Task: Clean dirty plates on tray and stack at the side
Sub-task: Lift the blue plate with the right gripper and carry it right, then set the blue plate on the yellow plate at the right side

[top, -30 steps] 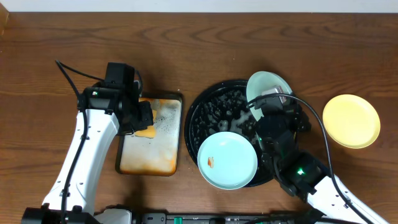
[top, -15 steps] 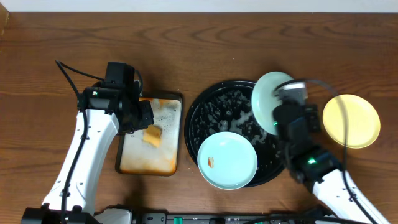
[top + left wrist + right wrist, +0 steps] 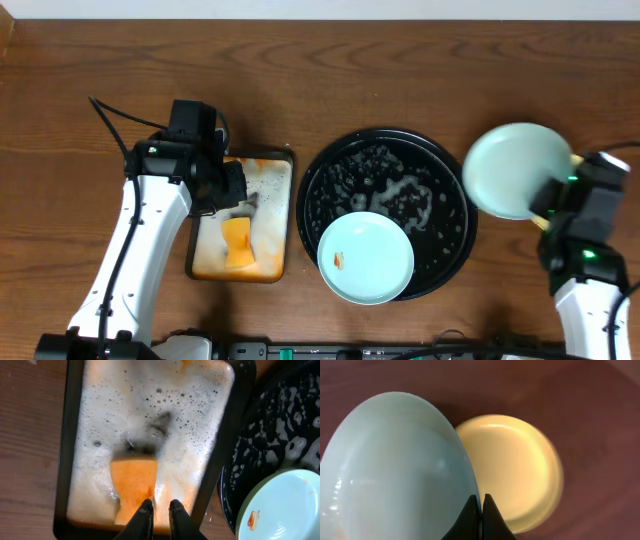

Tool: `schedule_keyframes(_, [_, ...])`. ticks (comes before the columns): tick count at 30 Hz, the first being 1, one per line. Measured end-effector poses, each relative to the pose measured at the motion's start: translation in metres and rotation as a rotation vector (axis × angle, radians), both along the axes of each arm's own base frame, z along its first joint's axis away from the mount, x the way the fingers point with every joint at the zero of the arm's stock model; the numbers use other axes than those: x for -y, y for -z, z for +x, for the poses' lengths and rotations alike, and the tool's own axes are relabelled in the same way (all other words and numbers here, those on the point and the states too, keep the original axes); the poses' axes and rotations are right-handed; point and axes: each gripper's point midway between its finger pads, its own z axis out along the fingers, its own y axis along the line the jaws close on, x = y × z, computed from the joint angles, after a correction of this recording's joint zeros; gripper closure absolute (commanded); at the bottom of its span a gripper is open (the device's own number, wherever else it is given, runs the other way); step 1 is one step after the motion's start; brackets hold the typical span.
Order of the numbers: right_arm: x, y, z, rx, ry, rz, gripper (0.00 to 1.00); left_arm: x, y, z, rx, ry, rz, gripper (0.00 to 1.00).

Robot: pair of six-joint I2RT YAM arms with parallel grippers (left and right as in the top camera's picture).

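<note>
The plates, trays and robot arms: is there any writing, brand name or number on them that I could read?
None. No word, number or logo can be read on the mint plate in the black tray, the lifted mint plate, the yellow plate, the stained tray, the sponge, the left arm or the right arm.

White-shelled left arm (image 3: 135,240), black wrist housing, black cable (image 3: 110,115) trailing. Right arm (image 3: 590,310) white, black wrist, green light. Left hand (image 3: 160,506), right hand (image 3: 481,499): black tapered fingers.
</note>
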Motion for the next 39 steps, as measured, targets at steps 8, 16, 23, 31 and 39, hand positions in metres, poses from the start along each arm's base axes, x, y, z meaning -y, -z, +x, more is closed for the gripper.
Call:
schedule_keyframes(8, [0.075, 0.038, -0.037, -0.027, 0.360, 0.151, 0.99, 0.000, 0.000, 0.001, 0.006, 0.000, 0.000, 0.83])
schedule_keyframes(16, [0.099, 0.070, -0.041, -0.039, 0.482, 0.225, 0.61, 0.000, 0.000, 0.001, 0.006, 0.000, 0.000, 0.78])
schedule_keyframes(23, [0.061, 0.073, -0.009, 0.032, 0.282, 0.433, 0.54, 0.000, 0.000, -0.001, -0.002, 0.004, 0.001, 0.70])
schedule_keyframes(31, [-0.095, 0.063, 0.009, -0.072, -0.364, 0.748, 0.50, 0.000, 0.000, -0.002, -0.006, 0.015, 0.003, 0.62])
schedule_keyframes(39, [-0.216, 0.082, -0.036, -0.379, -0.852, 0.624, 0.55, 0.000, 0.000, -0.001, -0.003, 0.015, 0.003, 0.60])
